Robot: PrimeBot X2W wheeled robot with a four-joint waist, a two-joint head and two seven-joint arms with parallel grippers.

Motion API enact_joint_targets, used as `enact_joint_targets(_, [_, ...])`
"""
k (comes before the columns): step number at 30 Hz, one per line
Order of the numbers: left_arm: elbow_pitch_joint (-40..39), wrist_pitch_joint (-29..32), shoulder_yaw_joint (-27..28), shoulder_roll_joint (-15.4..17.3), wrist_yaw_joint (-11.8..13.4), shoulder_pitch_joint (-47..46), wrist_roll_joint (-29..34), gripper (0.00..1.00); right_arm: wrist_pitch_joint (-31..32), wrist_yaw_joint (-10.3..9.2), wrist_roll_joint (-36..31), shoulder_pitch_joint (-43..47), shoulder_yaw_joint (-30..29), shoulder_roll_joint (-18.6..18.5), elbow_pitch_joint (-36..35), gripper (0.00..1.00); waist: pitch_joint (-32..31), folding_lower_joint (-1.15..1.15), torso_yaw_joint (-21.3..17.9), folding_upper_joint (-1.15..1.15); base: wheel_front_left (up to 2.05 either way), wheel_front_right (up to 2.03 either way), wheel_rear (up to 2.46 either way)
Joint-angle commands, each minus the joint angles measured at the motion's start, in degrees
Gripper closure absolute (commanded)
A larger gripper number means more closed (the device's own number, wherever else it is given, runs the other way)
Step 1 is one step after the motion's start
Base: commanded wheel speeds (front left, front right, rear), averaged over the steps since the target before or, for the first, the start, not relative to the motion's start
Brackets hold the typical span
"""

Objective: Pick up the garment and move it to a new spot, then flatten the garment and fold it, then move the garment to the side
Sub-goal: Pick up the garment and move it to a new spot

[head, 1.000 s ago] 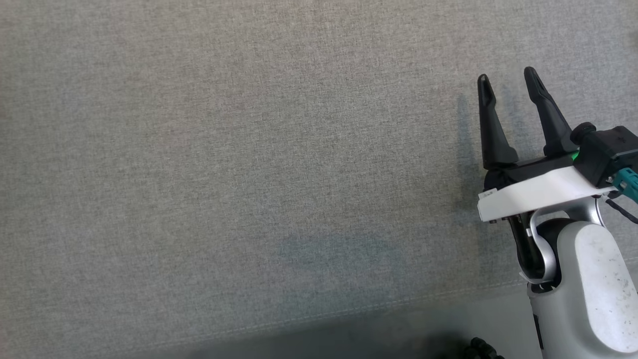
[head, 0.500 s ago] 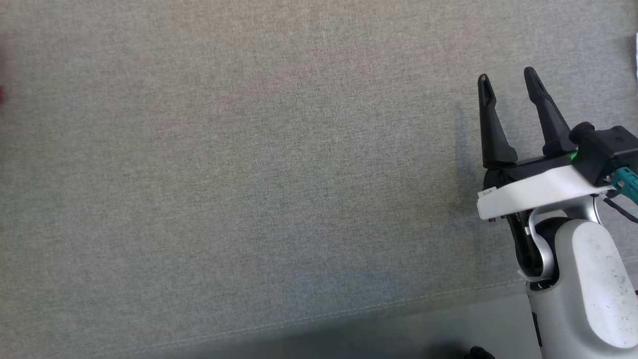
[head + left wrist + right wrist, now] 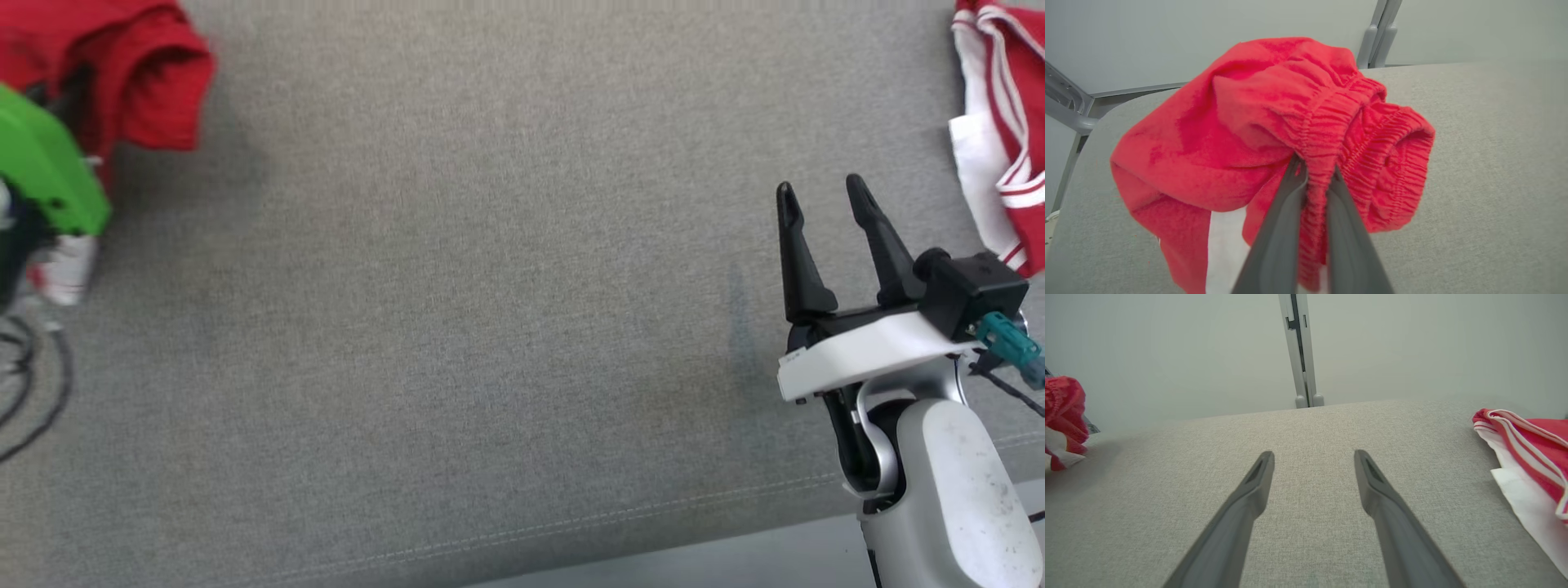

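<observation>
The garment (image 3: 1274, 102) is red fleece with an elastic waistband and a white patch. My left gripper (image 3: 1314, 167) is shut on a fold of that waistband, and the cloth hangs bunched above the grey surface. In the head view the garment (image 3: 139, 73) is at the upper left, above my left arm's green wrist cover (image 3: 41, 163). From the right wrist view the garment (image 3: 1063, 404) appears at the far left. My right gripper (image 3: 816, 192) stands open at the right with nothing between its fingers (image 3: 1257, 477), low over the surface.
A grey fabric surface (image 3: 490, 327) spreads across the middle, with a stitched front edge (image 3: 571, 523). Another red garment with white stripes (image 3: 1000, 122) lies at the upper right, close to my right gripper. Dark cables (image 3: 33, 384) loop at the left. A grey post (image 3: 1300, 347) stands behind.
The head camera has shifted, bringing the striped garment into view at the upper right. My left arm has come in at the upper left with the red garment. The right gripper stays open.
</observation>
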Motion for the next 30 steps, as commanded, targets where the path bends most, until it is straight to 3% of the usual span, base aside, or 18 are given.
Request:
enact_joint_targets(1, [-0.6,0.0,-0.2,-1.5,0.8,0.2,-0.3,1.00,-0.1,-0.02,0.5,1.1,0.0,-0.1,0.2,0.00,-4.4,0.00,-0.7,0.00,0.00,0.00,0.00])
enact_joint_targets(8, [-1.8,-2.0,-5.5,-13.3,3.1,2.7,-0.5,1.00,0.3,-0.02,1.3,3.4,1.2,-0.1,0.8,0.00,-8.3,0.00,-3.1,0.00,0.00,0.00,0.00])
enact_joint_targets(17, [10.4,-9.4,-11.5,-29.2,0.4,1.7,1.2,1.00,-0.1,-0.02,3.1,2.0,5.5,-0.1,1.8,0.00,-7.5,0.00,-9.8,0.00,0.00,0.00,0.00])
enact_joint_targets(21, [20.1,-14.0,-12.4,-34.1,-0.6,-0.1,2.2,1.00,-1.4,-0.02,4.6,0.4,7.9,-0.1,3.3,0.00,-5.6,0.00,-14.1,0.00,0.00,0.00,0.00])
enact_joint_targets(25, [26.8,-17.3,-12.0,-36.0,-2.0,-1.0,1.4,1.00,-2.6,-0.02,5.3,-0.7,9.1,-0.1,4.8,0.00,-4.7,0.00,-16.3,0.00,0.00,0.00,0.00])
enact_joint_targets(27, [29.7,-19.2,-12.1,-36.6,-1.9,-1.6,1.8,0.61,-3.1,-0.02,5.5,-0.8,9.3,-0.1,5.5,0.00,-4.5,0.00,-16.8,0.00,0.00,0.00,0.00])
enact_joint_targets(28, [31.0,-20.0,-12.2,-36.9,-2.1,-1.9,2.0,0.36,-3.3,-0.02,5.6,-0.9,9.3,-0.1,5.8,0.00,-4.5,0.00,-16.9,0.00,0.00,0.00,0.00])
enact_joint_targets(29, [32.2,-20.7,-12.4,-37.2,-2.4,-2.2,2.1,0.00,-3.4,-0.02,5.6,-0.9,9.3,-0.1,6.1,0.00,-4.6,0.00,-16.9,0.00,0.00,0.00,0.00])
enact_joint_targets(30, [33.1,-21.2,-12.6,-37.5,-2.6,-2.3,2.1,0.00,-3.6,-0.02,5.5,-1.0,9.2,-0.1,6.4,0.00,-4.7,0.00,-16.8,0.00,0.00,0.00,0.00])
